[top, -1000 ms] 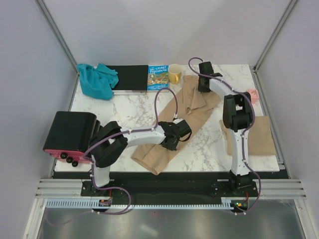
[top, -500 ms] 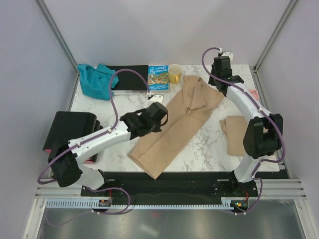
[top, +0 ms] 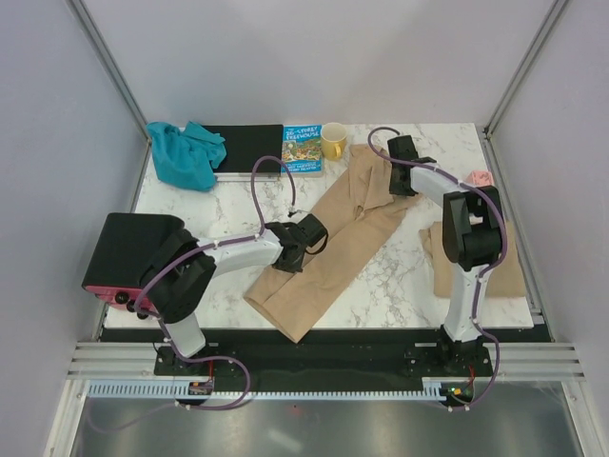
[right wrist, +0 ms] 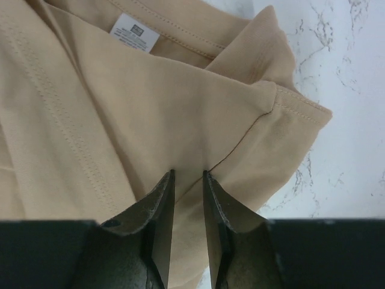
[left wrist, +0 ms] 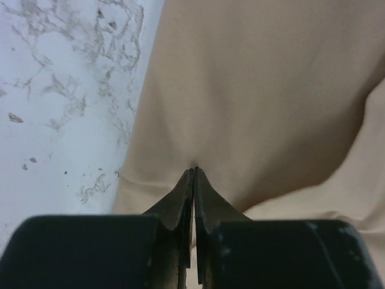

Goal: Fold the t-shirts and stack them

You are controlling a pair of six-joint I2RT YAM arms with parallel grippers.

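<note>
Mid-fold, by the look of it: working on the tan t-shirt (top: 354, 224), spread flat on the marble table (top: 219, 205) as a long band running from 7 o'clock up to 1 o'clock across the middle of the top view. Apparently already narrowed lengthwise, with the sides turned in, but not yet shortened end to end. Clenched but empty at the left gripper (left wrist: 193, 171), on the cloth or just above it at the band's 9 o'clock long edge, about halfway along, with smooth cloth under the shut tips. Released at the right gripper (right wrist: 188, 174), parted a little and straddling a stitched sleeve hem at the 1 o'clock end, not far from the collar label (right wrist: 135, 32); touching the cloth or just above it, hard to tell. Next, probably: close the right jaws on that corner, get a hold with the left, lift both holds together and carry the 1 o'clock end down toward 7 o'clock, keeping the layers even. Then move the bundle onto the folded tan t-shirt (top: 502, 268) waiting at 4 o'clock, partly hidden behind the right arm. Soft, thin, matt beige jersey, limp and quick to wrinkle, so likely to slide or bunch if grabbed through one layer only. Also left to do: the teal garment (top: 181, 154), crumpled at 10 o'clock beside the black board (top: 252, 148).
</note>
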